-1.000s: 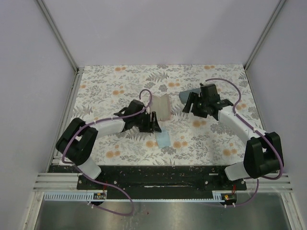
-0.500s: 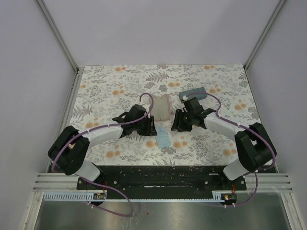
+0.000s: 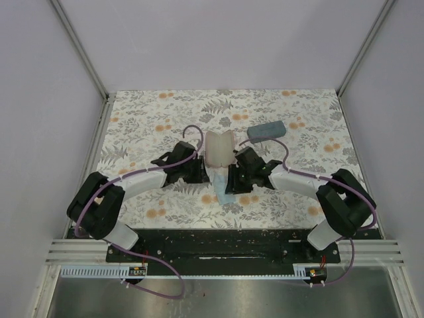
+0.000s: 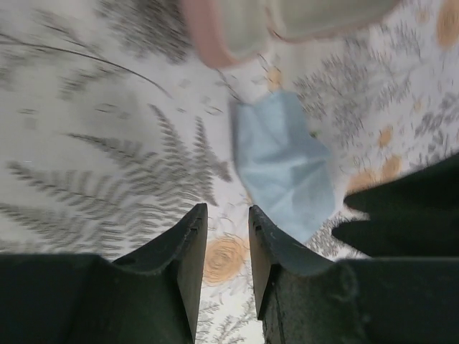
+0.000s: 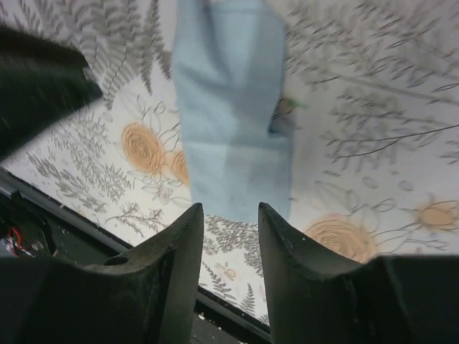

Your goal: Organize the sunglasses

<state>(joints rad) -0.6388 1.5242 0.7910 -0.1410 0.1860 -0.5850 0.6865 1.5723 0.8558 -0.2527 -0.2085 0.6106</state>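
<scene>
Neither pair of sunglasses shows clearly in any view. An open pink case (image 3: 219, 149) lies mid-table, its whitish inside up; its edge shows in the left wrist view (image 4: 229, 32). A light blue cloth (image 3: 224, 190) lies just in front of it, and it also shows in the left wrist view (image 4: 283, 168) and the right wrist view (image 5: 229, 107). My left gripper (image 3: 204, 175) (image 4: 228, 211) is narrowly open and empty, low at the cloth's left edge. My right gripper (image 3: 229, 183) (image 5: 231, 209) is narrowly open and empty, at the cloth's right and near edge.
A closed grey-blue case (image 3: 267, 131) lies at the back right of the pink case. The two grippers are close together over the cloth; the right gripper's body (image 4: 401, 215) shows in the left wrist view. The table's black front edge (image 5: 43, 215) is near.
My right gripper has left the grey-blue case and swung left and forward to the cloth. My left gripper has shifted slightly left, away from the cloth. The grey-blue case now lies uncovered.
</scene>
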